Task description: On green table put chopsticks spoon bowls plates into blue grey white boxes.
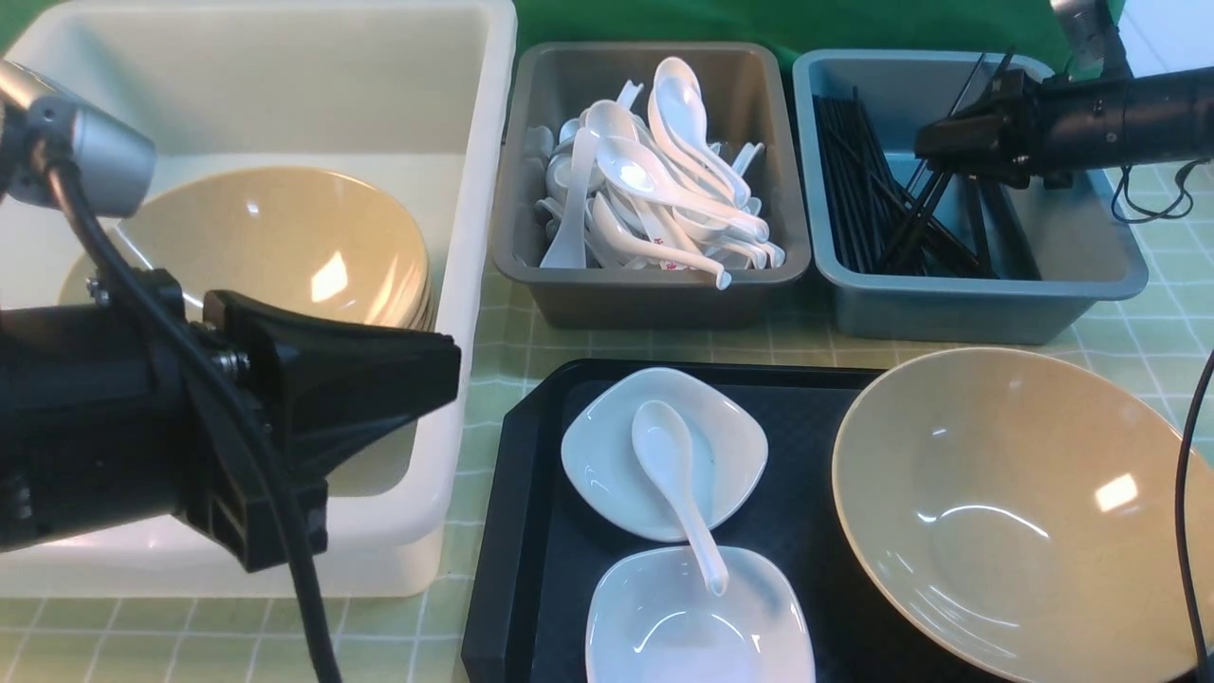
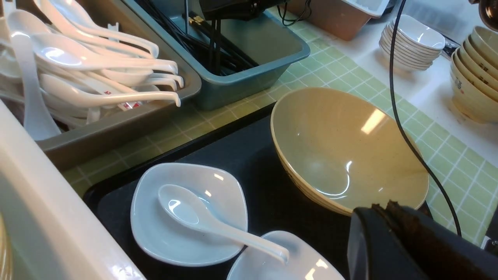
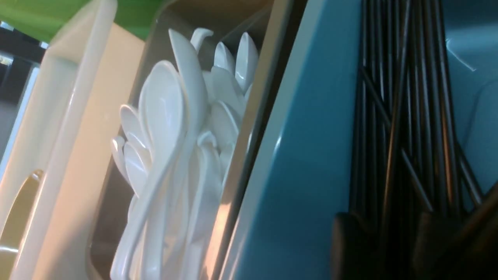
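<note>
Sorting is judged half done: at two o'clock chopsticks (image 1: 910, 223) are loosely straddled by the part-open right gripper (image 1: 934, 142) in the blue box (image 1: 948, 313) — spoon (image 1: 669, 465), plates (image 1: 607, 474) and bowl (image 1: 1005, 512) are left at six o'clock; the left gripper (image 1: 446, 365) is closed, empty.

Black tray (image 1: 541, 588): I see it just beside the left jaws, well short of the right jaws. Brown tub (image 2: 330, 19): out past the right jaws.

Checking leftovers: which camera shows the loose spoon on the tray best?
Left wrist view: the spoon is close and whole, bridging both plates. The front view shows it whole too, smaller. The right wrist view misses it.
</note>
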{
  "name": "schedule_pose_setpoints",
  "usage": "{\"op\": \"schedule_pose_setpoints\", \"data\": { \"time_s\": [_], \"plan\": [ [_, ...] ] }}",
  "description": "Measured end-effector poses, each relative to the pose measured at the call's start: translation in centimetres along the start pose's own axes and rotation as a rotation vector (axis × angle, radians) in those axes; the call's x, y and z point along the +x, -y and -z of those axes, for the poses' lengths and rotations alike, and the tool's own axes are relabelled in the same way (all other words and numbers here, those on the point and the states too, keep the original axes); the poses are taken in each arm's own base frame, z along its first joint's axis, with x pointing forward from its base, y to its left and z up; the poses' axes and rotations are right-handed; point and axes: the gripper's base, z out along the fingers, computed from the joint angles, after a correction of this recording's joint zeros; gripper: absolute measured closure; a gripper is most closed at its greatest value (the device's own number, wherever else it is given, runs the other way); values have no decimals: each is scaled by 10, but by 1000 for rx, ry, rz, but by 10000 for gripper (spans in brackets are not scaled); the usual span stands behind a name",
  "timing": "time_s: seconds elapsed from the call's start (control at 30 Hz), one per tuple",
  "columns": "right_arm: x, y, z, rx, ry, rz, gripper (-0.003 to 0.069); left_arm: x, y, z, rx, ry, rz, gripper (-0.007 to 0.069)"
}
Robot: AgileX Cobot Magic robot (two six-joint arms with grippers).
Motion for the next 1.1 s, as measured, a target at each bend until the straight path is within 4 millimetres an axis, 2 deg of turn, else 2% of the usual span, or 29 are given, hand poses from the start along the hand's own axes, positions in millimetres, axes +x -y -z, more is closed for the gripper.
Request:
{"op": "schedule_pose_setpoints", "data": {
  "time_s": [0.13,0.3,0.37,0.4,0.47,0.57,0.67,0.73,0.9,1.1],
  "plan": [
    [2,-8,3,-39,-42,91,284,0,1,0,6,-5,3,626],
    [-3,-39,23,-15,-76,191,265,4,5,0,50,-47,13,626],
    [-5,-50,32,31,-97,226,265,6,6,0,64,-61,13,626],
    [-6,-62,44,106,-125,262,265,7,7,1,78,-75,12,626],
    [-6,-67,53,171,-151,274,265,8,8,1,87,-86,12,626],
    [-7,-87,80,361,-184,272,265,10,11,1,117,-112,12,626],
    [-7,-98,93,438,-179,267,265,11,12,2,134,-129,12,626],
    [-9,-112,108,490,-146,276,264,13,14,2,155,-151,12,626],
    [-16,-131,114,507,-56,347,262,16,18,3,193,-185,12,626],
    [-15,-134,96,488,-63,394,243,17,18,4,200,-193,11,626]
  ]
}}
